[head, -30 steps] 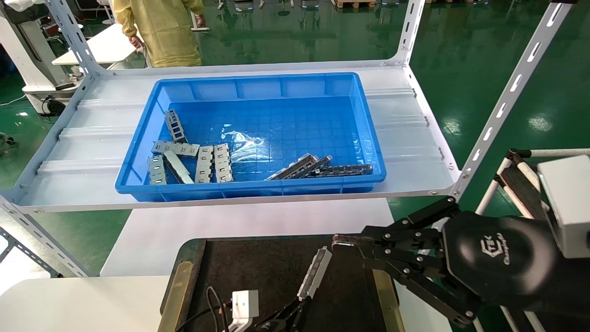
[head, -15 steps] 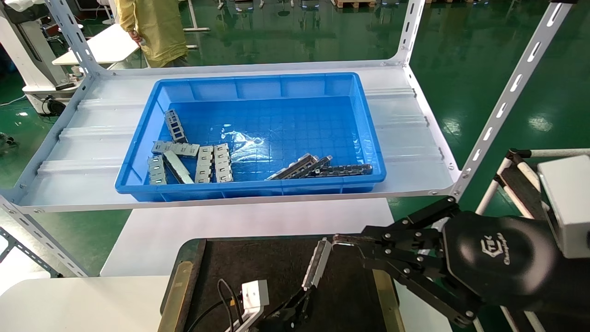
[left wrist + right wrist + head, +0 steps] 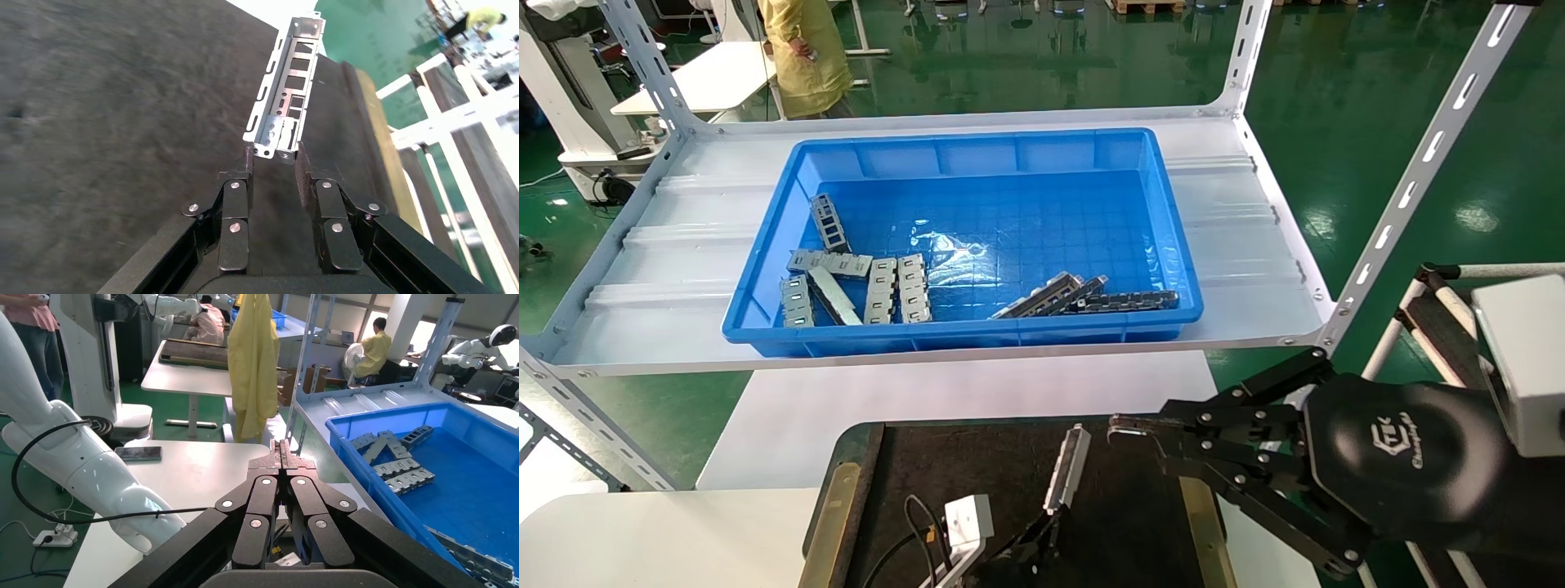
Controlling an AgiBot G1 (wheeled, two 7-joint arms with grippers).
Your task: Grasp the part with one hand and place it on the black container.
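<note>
at the near edge of the black container (image 3: 911, 457), w/ its felt-like brown-black floor, dark rounded rim and brass-coloured strip down the left side, the left gripper (image 3: 273, 160) comes in low. its black jointed linkage fingers (image 3: 235, 196) are closed onto the near end of the part (image 3: 287, 104), a long narrow shiny silver sheet-metal channel w/ a row of rectangular cut-outs and a folded tab at the far tip. in the head view the part (image 3: 1066, 468) angles up and away from the gripper over the felt, toward the tray's far edge; whether its far end touches the floor can't be told.

behind, on the white ribbed shelf (image 3: 641, 269), a blue plastic bin (image 3: 1148, 204) w/ gridded floor holds short flat grey slotted plates (image 3: 895, 287) at its near-left corner and darker long bars (image 3: 1091, 298) at near-right.

right of the tray's far-right corner, the right gripper (image 3: 1120, 425) hangs, rounded black palm w/ white logo, grey box at wrist; fingertips (image 3: 280, 454) pressed together, holding nothing.
</note>
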